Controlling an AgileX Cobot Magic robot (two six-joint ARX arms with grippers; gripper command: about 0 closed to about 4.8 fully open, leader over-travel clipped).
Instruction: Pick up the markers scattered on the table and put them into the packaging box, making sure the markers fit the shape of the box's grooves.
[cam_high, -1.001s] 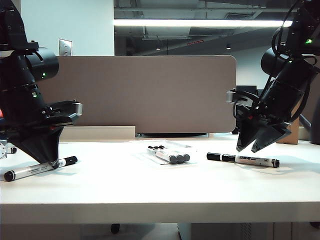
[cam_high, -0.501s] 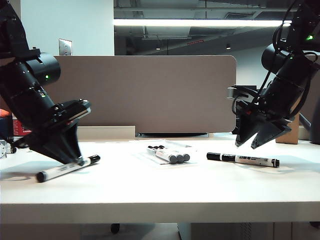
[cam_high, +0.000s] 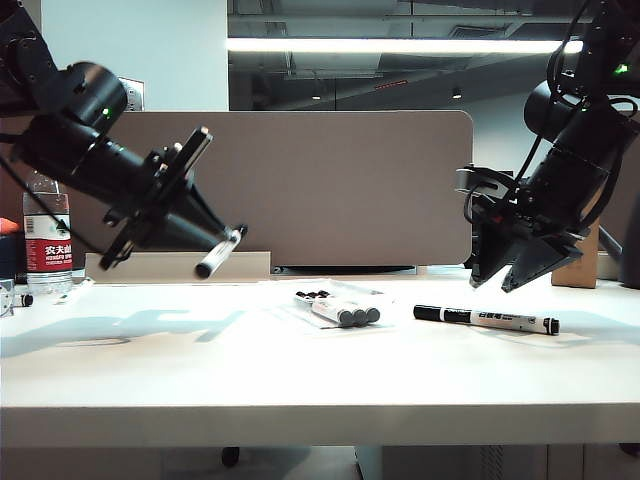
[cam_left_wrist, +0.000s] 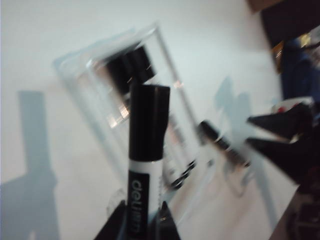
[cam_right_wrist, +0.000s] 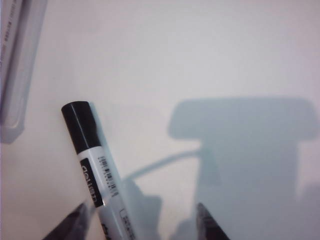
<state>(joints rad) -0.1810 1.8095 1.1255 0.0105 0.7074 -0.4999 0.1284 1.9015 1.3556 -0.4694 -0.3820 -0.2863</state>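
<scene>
A marker (cam_high: 218, 254) was clamped in the left pincer (cam_high: 210, 245) above the table (cam_high: 320, 370), at nine o'clock from the packaging box (cam_high: 335, 305). The right pincer (cam_high: 512, 282) was spread apart over a second marker (cam_high: 487, 319) lying at three o'clock from the box.

The clear, glossy plastic packaging box (cam_left_wrist: 165, 75) lies on the smooth, matt white table (cam_high: 300, 380).

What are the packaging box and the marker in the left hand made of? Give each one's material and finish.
Packaging box: seemingly thin clear plastic, glossy; the table shows through it and its edges catch highlights. Marker in the left hand: likely smooth plastic, with a white printed barrel and a black cap with a soft sheen. The right hand hangs open above another marker.
</scene>
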